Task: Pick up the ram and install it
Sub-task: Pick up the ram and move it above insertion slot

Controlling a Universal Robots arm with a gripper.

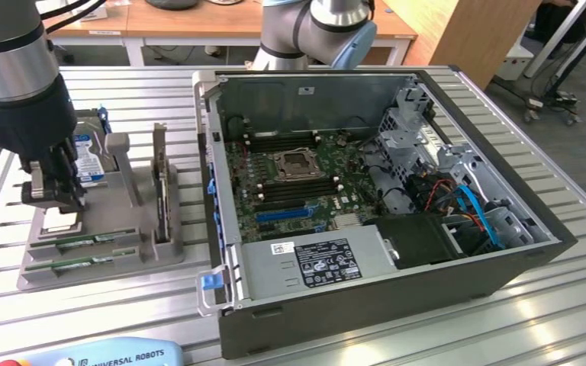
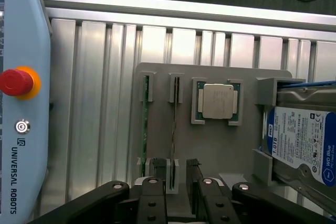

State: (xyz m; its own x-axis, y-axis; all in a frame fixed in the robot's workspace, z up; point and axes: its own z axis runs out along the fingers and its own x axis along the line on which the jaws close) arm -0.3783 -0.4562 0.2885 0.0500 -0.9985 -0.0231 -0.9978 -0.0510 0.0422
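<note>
Wrist view catches the ram point(image 2: 174, 124) edge-on between parted fingers point(image 2: 194, 167).

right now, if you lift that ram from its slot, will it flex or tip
Probably stiff: the ram is a thin board standing on edge in the gray holder. Likely light, being so thin. It could tilt if the gripper pinches one end.

Ram point(image 2: 174, 129): long thin green stick, seen edge-on, standing upright on its long edge in a slot of the grey holder point(image 2: 220, 145). Both ends sit in the slot brackets and it is not lifted. The holder is at the exterior view's left. Second ram stick point(image 2: 144, 124): same look and pose, in the parallel slot just beside it on the near side.
</note>
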